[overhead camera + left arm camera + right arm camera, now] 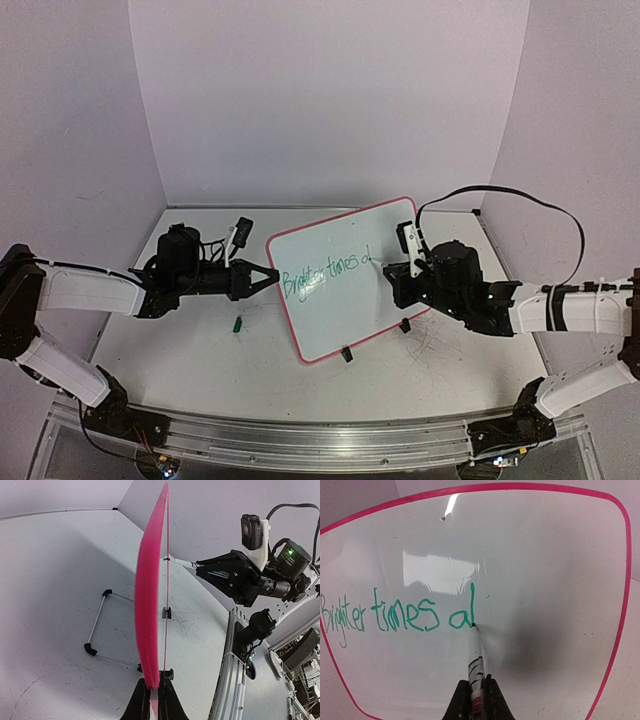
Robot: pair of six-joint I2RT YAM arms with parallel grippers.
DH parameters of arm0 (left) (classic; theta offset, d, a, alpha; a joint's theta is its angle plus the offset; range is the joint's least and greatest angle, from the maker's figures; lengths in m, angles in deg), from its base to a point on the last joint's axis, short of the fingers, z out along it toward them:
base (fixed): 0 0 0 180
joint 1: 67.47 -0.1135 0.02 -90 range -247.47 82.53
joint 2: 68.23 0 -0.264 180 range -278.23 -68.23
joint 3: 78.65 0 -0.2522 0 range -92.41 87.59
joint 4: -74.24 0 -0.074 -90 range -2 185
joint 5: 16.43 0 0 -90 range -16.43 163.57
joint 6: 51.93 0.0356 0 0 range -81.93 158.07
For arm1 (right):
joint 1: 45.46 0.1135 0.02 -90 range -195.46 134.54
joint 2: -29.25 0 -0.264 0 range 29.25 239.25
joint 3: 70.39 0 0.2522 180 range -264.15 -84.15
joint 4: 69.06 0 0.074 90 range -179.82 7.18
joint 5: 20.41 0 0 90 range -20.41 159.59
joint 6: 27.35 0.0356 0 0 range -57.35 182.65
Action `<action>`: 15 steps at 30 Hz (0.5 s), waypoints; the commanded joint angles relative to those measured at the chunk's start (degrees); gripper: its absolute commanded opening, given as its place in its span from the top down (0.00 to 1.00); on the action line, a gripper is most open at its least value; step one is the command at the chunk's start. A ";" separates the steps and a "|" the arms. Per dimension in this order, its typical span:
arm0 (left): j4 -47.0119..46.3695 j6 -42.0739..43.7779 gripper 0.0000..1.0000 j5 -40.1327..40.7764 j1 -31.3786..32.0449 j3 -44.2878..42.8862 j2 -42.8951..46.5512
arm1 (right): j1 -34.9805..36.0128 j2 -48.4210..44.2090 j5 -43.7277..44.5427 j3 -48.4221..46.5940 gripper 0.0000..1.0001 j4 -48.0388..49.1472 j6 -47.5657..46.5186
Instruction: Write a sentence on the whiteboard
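The left tool (266, 276) pinches the whiteboard (345, 318) edge to steady it; the right tool (476, 696), closed on a marker (475, 662), writes the sentence (400, 617).

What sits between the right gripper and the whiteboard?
A marker: the right gripper holds it, tip on the whiteboard; seen in the right wrist view.

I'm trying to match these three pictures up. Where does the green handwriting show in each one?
Top external: green handwriting slants across the whiteboard, picture centre.
Left wrist: not visible; whiteboard seen edge-on.
Right wrist: left to centre, mid-height.
Shared landmark: the whiteboard's pink frame.
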 commanded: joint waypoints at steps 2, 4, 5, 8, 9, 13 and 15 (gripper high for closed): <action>1.64 1.78 1.00 1.11 -0.27 -1.57 0.56 | 0.06 1.22 2.30 -3.04 1.00 2.63 0.07; 1.60 1.82 1.00 1.24 -0.28 -1.39 0.73 | 0.06 1.41 2.48 -3.15 1.00 2.71 0.07; 1.62 1.81 1.00 1.27 -0.27 -1.33 0.77 | 0.06 1.50 2.49 -3.22 1.00 2.71 0.07; 1.57 1.85 1.00 1.23 -0.27 -1.14 0.80 | 0.09 1.78 2.70 -3.37 1.00 2.71 0.06; 1.62 1.85 1.00 1.27 -0.27 -1.09 0.81 | 0.11 1.84 2.89 -3.45 1.00 2.71 0.07; 1.60 1.87 1.00 1.36 -0.28 -0.99 0.95 | 0.08 2.01 4.25 -3.66 1.00 2.79 0.33; 1.57 1.87 1.00 1.39 -0.28 -1.01 0.92 | 0.12 2.26 4.95 -3.87 1.00 2.76 0.41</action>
